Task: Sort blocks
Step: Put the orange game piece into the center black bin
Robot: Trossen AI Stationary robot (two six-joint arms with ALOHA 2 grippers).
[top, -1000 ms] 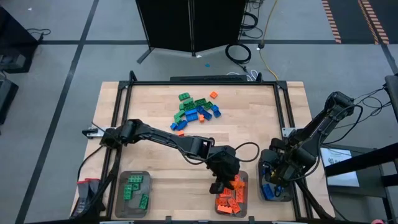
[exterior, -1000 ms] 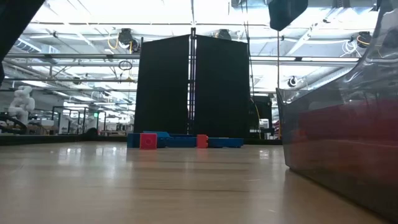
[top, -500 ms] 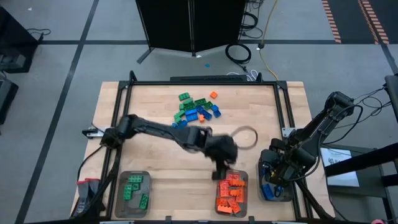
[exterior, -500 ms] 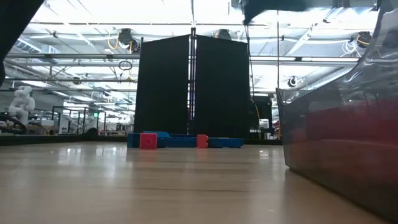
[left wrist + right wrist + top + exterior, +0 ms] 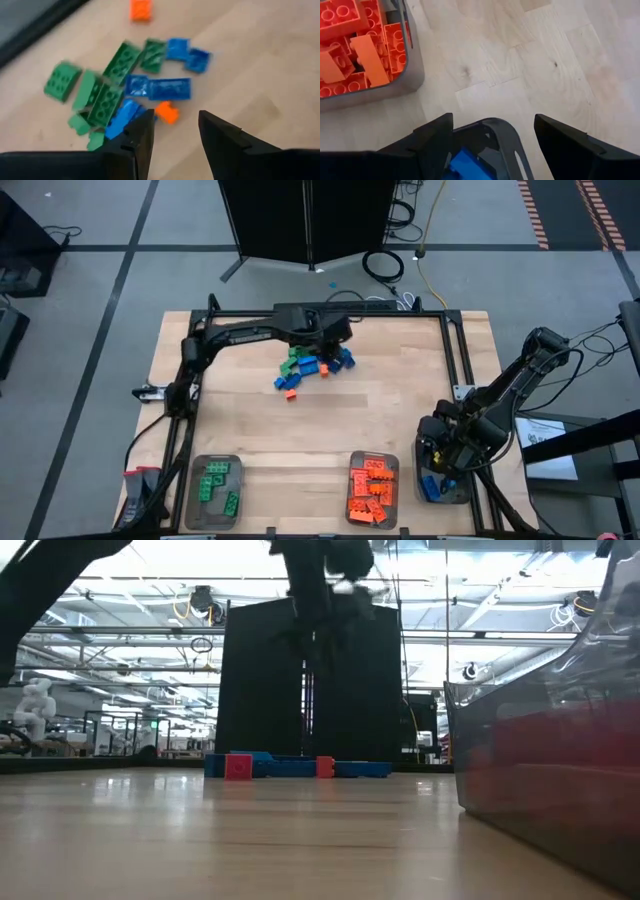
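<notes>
Studded plastic blocks (image 5: 315, 360) heaped on pale wood-grain table (image 5: 400, 400), left pincer (image 5: 175, 127) held released above heap, right pincer (image 5: 492, 132) spread wide over clear rectangular tray (image 5: 505, 145) with blue bricks.

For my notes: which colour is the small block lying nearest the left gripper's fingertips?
Orange block; clearest in the left wrist view.

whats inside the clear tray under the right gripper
Blue studded bricks lie in the clear plastic tray. The open right gripper hangs over it and hides most of its inside, so no count is possible.
</notes>
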